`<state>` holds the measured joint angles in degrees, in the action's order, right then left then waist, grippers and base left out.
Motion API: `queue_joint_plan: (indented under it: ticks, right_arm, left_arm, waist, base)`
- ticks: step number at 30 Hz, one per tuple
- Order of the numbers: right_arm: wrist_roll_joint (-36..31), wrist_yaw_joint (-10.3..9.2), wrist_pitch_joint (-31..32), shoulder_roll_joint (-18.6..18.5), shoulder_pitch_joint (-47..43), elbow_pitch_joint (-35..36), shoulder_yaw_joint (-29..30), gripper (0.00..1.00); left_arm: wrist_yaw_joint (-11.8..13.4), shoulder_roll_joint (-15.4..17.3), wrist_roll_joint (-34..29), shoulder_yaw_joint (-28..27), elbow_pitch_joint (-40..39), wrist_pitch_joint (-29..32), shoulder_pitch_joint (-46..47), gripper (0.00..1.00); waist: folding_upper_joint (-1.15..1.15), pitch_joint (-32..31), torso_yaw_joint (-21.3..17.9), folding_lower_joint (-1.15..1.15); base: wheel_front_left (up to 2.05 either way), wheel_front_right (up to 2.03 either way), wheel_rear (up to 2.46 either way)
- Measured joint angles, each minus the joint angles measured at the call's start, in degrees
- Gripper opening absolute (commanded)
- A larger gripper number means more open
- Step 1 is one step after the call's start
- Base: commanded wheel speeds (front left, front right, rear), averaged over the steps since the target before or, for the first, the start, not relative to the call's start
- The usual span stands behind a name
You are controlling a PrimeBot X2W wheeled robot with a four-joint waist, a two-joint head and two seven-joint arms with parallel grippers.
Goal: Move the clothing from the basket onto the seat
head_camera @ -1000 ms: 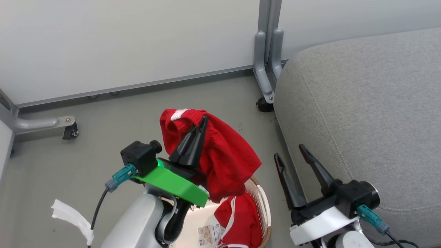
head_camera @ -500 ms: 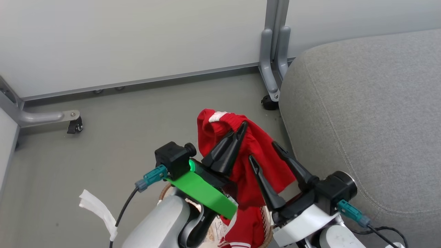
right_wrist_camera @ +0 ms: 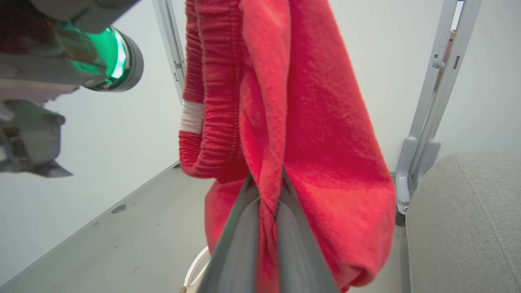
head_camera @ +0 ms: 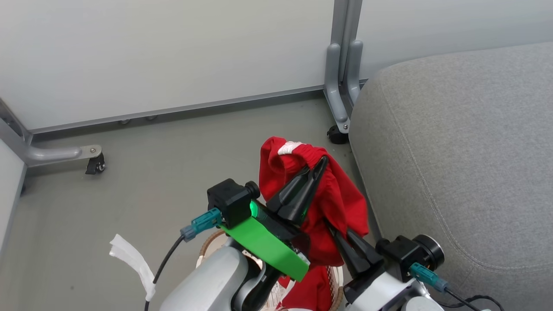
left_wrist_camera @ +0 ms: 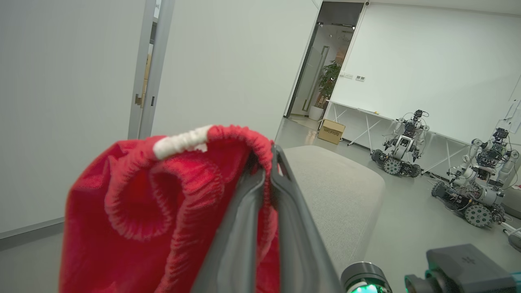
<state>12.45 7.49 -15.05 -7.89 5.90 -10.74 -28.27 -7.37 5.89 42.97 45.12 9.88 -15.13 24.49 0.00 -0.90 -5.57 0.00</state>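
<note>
A red piece of clothing [head_camera: 332, 203] hangs in the air above the basket [head_camera: 206, 247], close to the edge of the grey seat [head_camera: 453, 151]. My left gripper [head_camera: 322, 160] is shut on its ribbed waistband [left_wrist_camera: 244, 138], beside a small white tag [left_wrist_camera: 181, 141]. Lower down, my right gripper [head_camera: 335, 231] is shut on a fold of the same garment [right_wrist_camera: 309, 122], its fingers [right_wrist_camera: 240, 228] pinching the cloth. A second red garment [head_camera: 304, 293] lies in the basket, mostly hidden behind my arms.
A pale partition wall stands behind, with grey caster legs [head_camera: 339, 108] by the seat's corner and another caster [head_camera: 94, 163] at the left. A white strip [head_camera: 134, 263] hangs from my left arm's cable. Other robots [left_wrist_camera: 401, 148] and a cardboard box [left_wrist_camera: 330, 131] stand far off.
My right gripper came in from beside the seat and shut on the hanging garment's lower part. The left gripper carried the garment rightward, nearer the seat. The head view shifted a little.
</note>
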Motion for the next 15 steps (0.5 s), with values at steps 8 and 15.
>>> queue_joint_plan:
  ticks: [8,15]
  right_arm:
    - [0.05,0.00,0.00,-0.23,-0.48,0.16,-0.09,0.00]
    - [0.16,0.00,0.00,-0.29,-0.60,0.25,-0.07,0.00]
  left_arm:
    - [0.00,0.29,0.11,0.58,1.72,0.00,-0.03,0.00]
    - [0.00,0.26,0.86,0.93,2.85,0.47,-0.03,0.00]
  waist:
    - [0.00,0.10,-0.28,0.00]
    - [0.00,0.60,-0.25,0.00]
  base:
    - [0.00,0.00,0.00]
    - [0.00,0.00,0.00]
